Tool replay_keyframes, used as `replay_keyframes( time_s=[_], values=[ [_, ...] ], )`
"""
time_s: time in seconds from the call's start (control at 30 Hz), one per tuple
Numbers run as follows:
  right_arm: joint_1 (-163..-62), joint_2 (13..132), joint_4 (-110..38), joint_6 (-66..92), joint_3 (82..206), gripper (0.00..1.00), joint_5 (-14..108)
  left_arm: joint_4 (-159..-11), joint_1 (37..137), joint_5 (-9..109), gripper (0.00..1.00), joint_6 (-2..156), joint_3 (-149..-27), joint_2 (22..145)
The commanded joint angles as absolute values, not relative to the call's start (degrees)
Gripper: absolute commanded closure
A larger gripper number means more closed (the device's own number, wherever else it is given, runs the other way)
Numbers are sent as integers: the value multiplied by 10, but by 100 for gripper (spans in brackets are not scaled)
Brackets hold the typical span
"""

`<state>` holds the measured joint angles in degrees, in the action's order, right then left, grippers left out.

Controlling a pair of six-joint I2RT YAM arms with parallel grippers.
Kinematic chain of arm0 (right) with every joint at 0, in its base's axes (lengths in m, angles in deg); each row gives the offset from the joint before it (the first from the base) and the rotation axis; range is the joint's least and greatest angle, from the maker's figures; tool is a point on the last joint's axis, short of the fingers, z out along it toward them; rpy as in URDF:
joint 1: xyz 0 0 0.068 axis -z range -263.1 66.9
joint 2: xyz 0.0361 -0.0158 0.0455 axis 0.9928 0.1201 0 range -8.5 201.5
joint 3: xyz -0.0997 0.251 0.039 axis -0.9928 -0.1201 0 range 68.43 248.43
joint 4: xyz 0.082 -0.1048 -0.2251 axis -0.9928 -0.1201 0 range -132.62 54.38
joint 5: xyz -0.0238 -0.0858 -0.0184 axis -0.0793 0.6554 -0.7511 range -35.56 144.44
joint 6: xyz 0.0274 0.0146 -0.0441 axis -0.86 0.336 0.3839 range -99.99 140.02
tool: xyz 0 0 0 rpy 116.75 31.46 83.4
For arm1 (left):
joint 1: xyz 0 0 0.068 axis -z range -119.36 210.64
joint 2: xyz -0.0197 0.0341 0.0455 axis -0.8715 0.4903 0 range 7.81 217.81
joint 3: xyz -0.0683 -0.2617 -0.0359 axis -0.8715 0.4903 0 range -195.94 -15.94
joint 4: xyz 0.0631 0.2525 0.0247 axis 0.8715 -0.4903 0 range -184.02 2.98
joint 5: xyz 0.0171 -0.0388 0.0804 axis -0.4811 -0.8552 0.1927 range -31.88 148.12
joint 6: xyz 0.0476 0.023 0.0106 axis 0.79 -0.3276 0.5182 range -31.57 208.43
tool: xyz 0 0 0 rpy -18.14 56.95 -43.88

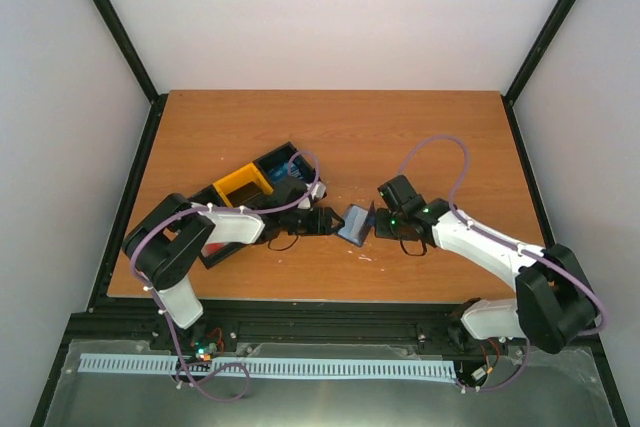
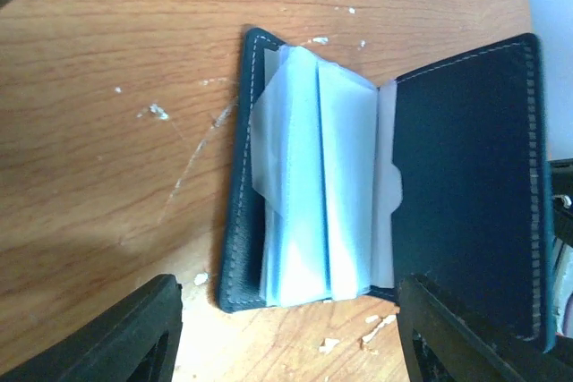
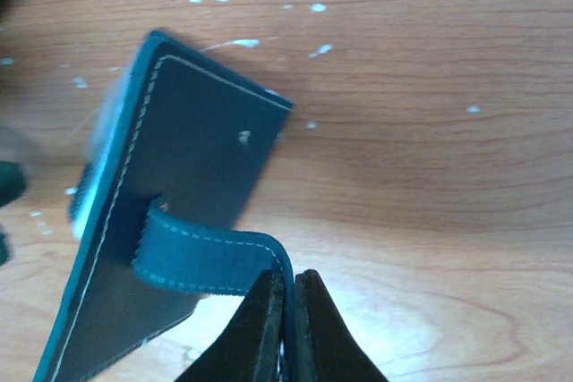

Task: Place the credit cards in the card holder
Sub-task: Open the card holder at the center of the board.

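Note:
The dark navy card holder (image 1: 355, 222) lies open at the table's middle between both grippers. In the left wrist view the card holder (image 2: 466, 176) shows pale blue sleeves (image 2: 313, 185) fanned up inside. My left gripper (image 2: 286, 310) is open, its fingers (image 2: 143, 328) astride the holder's near edge and holding nothing. My right gripper (image 3: 288, 288) is shut on the holder's blue strap (image 3: 206, 261), holding one cover (image 3: 197, 149) tilted up off the wood. No credit card shows plainly. A red-and-white bit (image 1: 214, 246) lies in the tray under my left arm; I cannot tell what it is.
A black-and-yellow three-compartment tray (image 1: 243, 187) sits at the left, partly under my left arm (image 1: 230, 225). The wooden table (image 1: 420, 137) carries small white flecks around the holder. Black frame posts stand at the table's sides.

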<state>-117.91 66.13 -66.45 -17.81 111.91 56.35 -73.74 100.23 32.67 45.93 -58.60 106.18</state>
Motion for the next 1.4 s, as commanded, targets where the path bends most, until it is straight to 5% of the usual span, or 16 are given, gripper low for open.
replay_keyframes(
  time_s=[0.0,0.37,0.8,1.1,1.37],
  values=[
    [-1174,688,-680,-160,1109,97,653,-753,998,357,32,483,-607,1056],
    [-1173,741,-690,-155,1119,96,770,-747,998,309,43,488,-640,1098],
    [-1172,771,-673,-127,1154,71,774,-749,998,257,48,486,-670,1123],
    [-1172,792,-651,-130,1145,75,756,-775,998,258,54,463,-688,1159],
    [-1170,781,-662,-139,1147,76,773,-777,998,262,73,460,-687,1134]
  ],
)
